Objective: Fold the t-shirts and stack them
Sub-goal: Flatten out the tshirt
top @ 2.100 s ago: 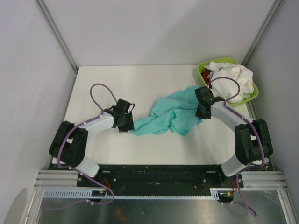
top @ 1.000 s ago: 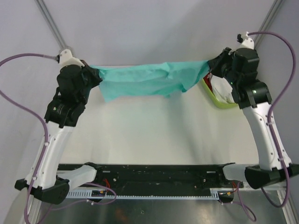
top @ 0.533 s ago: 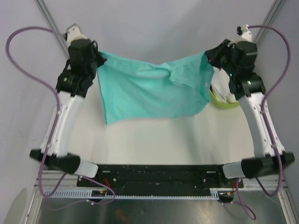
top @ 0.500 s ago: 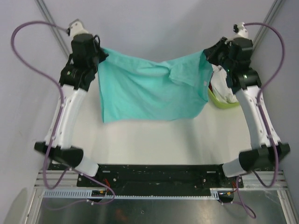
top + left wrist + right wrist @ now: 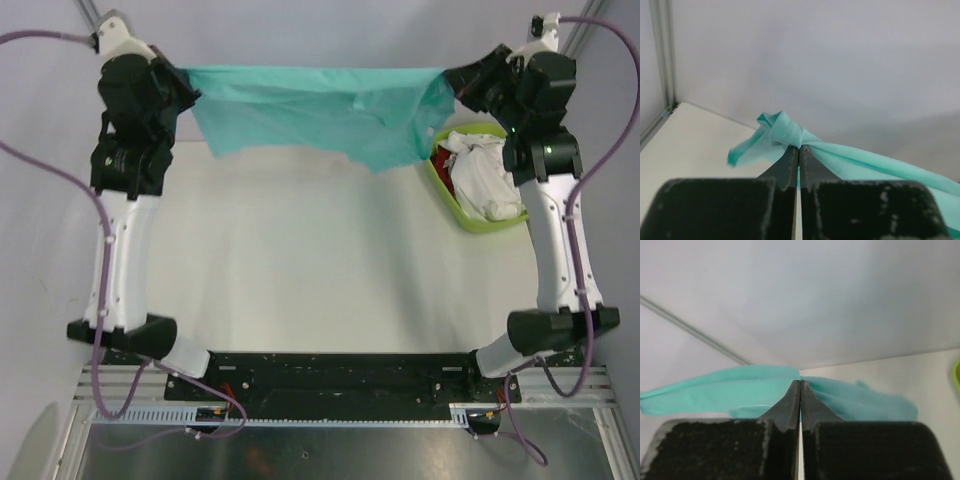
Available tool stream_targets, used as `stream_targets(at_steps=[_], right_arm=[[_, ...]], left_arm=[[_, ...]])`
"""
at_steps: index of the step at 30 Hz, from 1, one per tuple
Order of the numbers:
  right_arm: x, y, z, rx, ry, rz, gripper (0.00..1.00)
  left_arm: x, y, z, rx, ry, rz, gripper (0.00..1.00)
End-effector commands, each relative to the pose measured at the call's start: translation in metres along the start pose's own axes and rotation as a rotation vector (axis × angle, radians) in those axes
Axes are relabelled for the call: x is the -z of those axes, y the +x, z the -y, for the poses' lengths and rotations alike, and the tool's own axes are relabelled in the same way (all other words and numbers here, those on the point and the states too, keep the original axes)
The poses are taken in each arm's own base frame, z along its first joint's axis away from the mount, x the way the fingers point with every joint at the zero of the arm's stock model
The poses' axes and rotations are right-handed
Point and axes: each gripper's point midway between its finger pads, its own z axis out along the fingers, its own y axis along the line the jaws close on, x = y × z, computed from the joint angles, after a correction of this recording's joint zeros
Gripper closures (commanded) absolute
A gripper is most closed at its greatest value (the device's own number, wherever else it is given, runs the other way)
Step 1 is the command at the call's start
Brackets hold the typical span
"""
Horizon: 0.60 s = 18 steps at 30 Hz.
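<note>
Both my left claw (image 5: 186, 84) and right claw (image 5: 452, 80) pinch the teal shirt (image 5: 320, 105), stretched aloft; spreading step. Next, I'd lay it flat on the table (image 5: 320, 290).

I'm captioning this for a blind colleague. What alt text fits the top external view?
Two raised robot arms hold a teal t-shirt stretched between them above the far edge of the white table, the left gripper and right gripper each shut on one end. A lime-green basin of crumpled white clothing sits at the far right.
</note>
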Motion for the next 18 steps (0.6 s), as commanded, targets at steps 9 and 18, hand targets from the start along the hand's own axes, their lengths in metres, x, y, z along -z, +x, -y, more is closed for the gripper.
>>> stream_targets(at_steps=[9,18], right_arm=[[0.081,0.261,0.149,-0.179,0.309,-0.583,0.97],[0.119,0.353,0.202,-0.052,0.511,-0.804,0.34]], left_arm=[[0.059,0.238,-0.146,-0.096,-0.307,-0.486,0.97],[0.083,0.342,-0.184,-0.094,-0.340,-0.744,0.33]])
